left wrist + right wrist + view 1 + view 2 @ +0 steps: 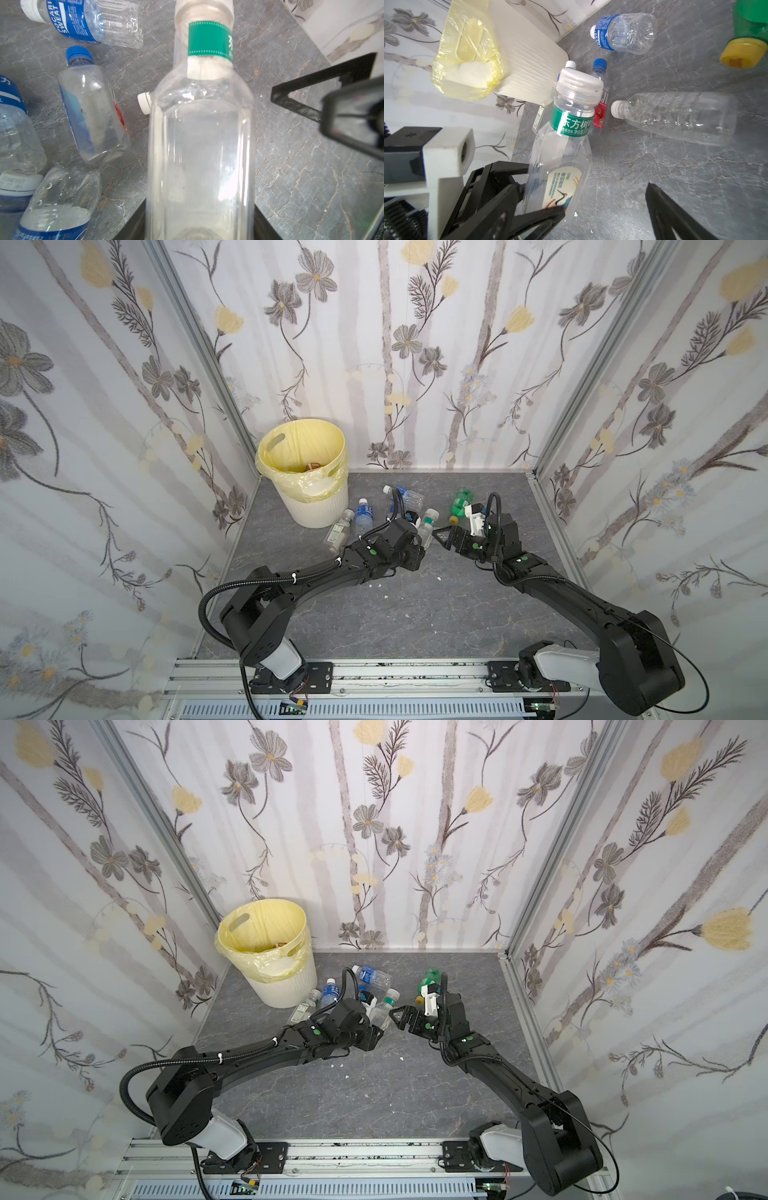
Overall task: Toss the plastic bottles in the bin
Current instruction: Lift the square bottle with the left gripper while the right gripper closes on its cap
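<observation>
Clamping bottle (566, 145), left gripper (422, 543); crane label (562, 193) seen right wrist only.

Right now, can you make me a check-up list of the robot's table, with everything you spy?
Surface: grey marbled tabletop, no spills seen.
Job's things: bin with yellow bag in the far left corner; blue-labelled bottle close beside it, green bottle further right, more bottles between them.
Clutter: small white scraps.
End effectors: left end effector shut on a clear bottle with a green neck band; right end effector open, empty, pointing at that bottle.
Cables: black hose loops out front left, no snag seen.
Surroundings: flowered walls on three sides; metal rail in front.
</observation>
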Motion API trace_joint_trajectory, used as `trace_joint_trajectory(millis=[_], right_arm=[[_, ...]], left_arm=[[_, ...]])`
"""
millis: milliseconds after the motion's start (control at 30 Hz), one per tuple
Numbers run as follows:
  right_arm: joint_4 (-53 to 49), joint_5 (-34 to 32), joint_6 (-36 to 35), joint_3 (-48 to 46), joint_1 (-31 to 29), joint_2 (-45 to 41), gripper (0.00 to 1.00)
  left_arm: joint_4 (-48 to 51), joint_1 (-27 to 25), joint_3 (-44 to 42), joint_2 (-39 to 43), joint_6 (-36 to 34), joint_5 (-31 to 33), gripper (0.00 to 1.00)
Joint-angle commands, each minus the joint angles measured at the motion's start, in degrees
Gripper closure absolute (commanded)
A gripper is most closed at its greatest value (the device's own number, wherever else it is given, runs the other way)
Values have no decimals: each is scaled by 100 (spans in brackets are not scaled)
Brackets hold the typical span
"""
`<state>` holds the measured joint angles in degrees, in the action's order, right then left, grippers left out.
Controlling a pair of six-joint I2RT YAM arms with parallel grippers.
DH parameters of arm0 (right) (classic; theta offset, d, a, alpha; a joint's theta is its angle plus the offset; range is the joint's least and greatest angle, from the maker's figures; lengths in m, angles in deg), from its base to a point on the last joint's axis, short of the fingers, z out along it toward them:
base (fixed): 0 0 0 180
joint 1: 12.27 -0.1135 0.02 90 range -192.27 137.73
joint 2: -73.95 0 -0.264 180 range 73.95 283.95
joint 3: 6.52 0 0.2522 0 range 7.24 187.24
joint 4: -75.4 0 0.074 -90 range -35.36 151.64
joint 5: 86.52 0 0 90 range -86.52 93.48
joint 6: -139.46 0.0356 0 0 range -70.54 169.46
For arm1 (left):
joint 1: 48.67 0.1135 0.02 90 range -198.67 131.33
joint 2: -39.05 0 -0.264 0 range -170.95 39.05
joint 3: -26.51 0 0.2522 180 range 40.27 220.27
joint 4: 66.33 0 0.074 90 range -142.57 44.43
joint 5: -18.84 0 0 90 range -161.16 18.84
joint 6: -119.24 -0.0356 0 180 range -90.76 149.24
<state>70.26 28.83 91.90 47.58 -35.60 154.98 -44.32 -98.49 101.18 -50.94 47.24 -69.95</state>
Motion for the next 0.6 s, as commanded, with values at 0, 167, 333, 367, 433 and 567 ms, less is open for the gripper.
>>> trace_joint_trajectory(millis=[0, 167, 333, 367, 433, 567], right_arm=[[448, 100, 248, 161, -103, 152, 7], [718, 146, 473, 428, -257, 405, 11], [886, 181, 597, 651, -465, 705, 16], [905, 190, 607, 694, -490, 748, 18], [920, 212, 632, 747, -509, 807, 23], [983, 247, 686, 795, -520, 851, 30]], left_arm=[[-412, -3, -103, 184, 114, -76, 44], [-619, -15, -287, 422, 149, -108, 44], [-719, -13, -319, 506, 160, -130, 44], [-727, -11, -319, 523, 160, -138, 44], [-737, -15, -333, 548, 151, -122, 44], [-771, -18, -398, 649, 125, 68, 43]])
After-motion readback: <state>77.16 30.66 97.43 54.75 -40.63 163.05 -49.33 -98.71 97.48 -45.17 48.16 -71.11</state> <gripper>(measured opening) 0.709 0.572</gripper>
